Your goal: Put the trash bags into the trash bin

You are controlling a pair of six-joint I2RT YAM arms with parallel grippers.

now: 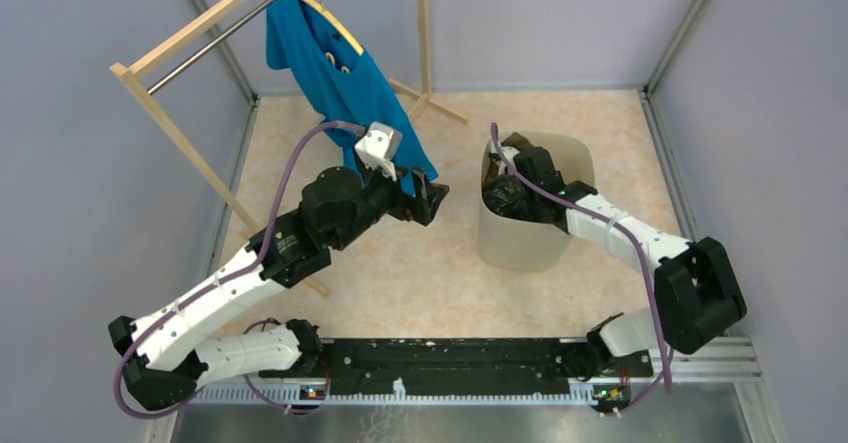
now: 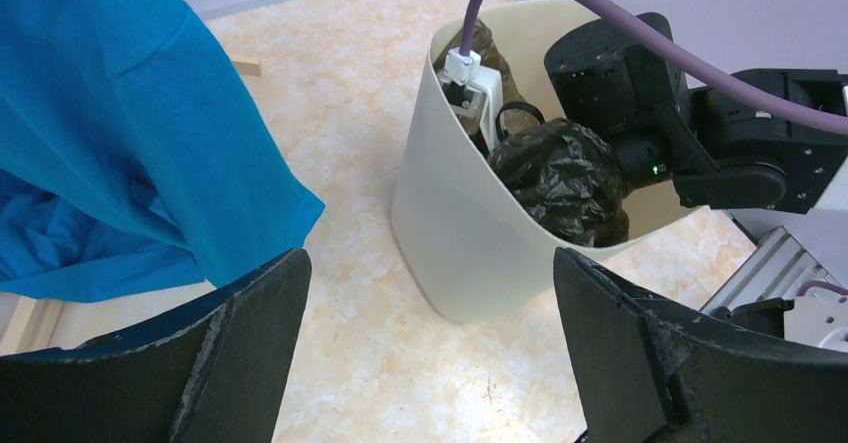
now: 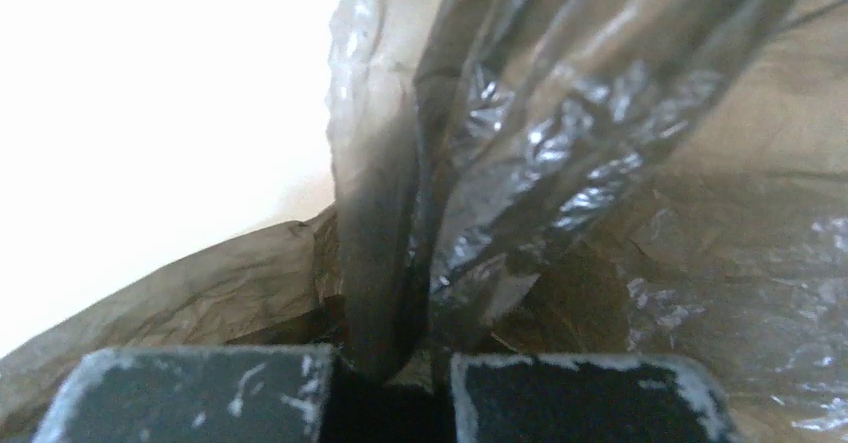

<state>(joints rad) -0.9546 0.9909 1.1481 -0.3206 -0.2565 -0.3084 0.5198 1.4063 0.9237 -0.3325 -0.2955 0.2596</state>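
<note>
The right gripper (image 3: 390,368) pinched the glossy brown-black plastic bag (image 2: 565,178) inside the tall cream-beige plastic bin (image 2: 450,223); releasing deeper down looked wisest. The left gripper (image 2: 430,348) gaped empty beside the bin.

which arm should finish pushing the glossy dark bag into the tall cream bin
Right: the right hand is inside the tall cream-beige plastic bin, shut on the glossy dark brown-black plastic bag; the left hand hangs open outside.
</note>
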